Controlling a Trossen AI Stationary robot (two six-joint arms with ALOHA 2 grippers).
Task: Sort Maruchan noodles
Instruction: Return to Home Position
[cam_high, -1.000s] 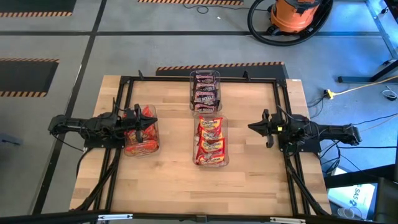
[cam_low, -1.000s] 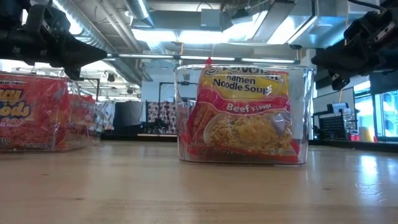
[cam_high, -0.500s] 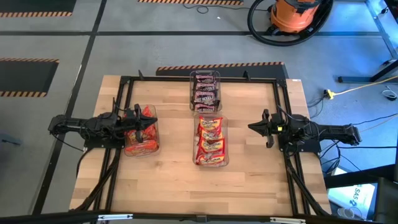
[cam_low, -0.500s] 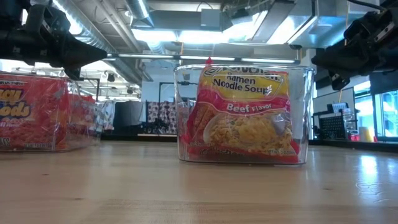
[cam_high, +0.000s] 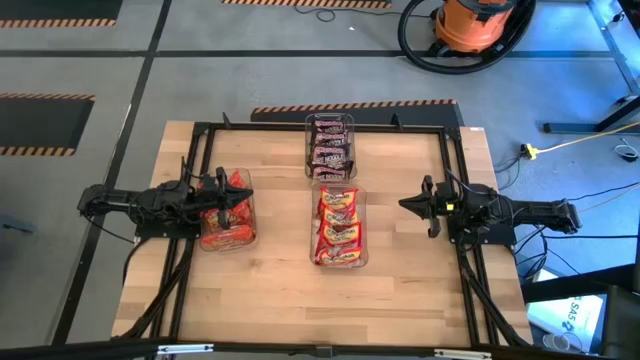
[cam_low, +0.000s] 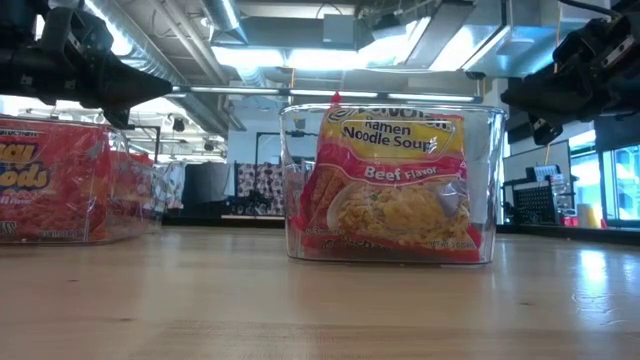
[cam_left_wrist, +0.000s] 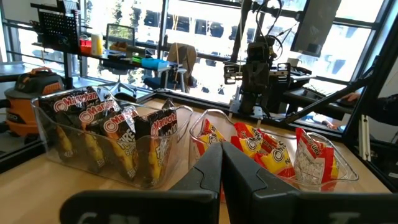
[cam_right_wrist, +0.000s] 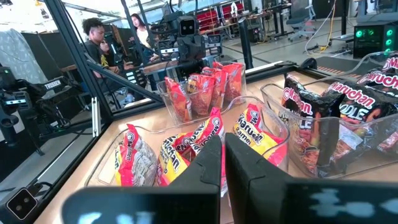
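The Maruchan noodles stand on edge in three clear bins. Orange-red packets (cam_high: 226, 222) fill the bin at the table's left. Red-and-yellow packets (cam_high: 339, 226) fill the middle bin, and dark brown packets (cam_high: 330, 145) fill the bin at the far edge. My left gripper (cam_high: 243, 197) hovers level over the left bin, shut, with nothing between its fingers (cam_left_wrist: 222, 168). At the table's right, my right gripper (cam_high: 404, 205) is also shut, level and clear of the middle bin, pointing toward it (cam_right_wrist: 222, 163).
A black frame rail (cam_high: 320, 127) runs around the tabletop. Bare wood (cam_high: 300, 300) lies along the near edge. An orange vacuum (cam_high: 470, 25) stands on the floor beyond the far edge. People (cam_right_wrist: 99, 37) sit in the room past the table's left side.
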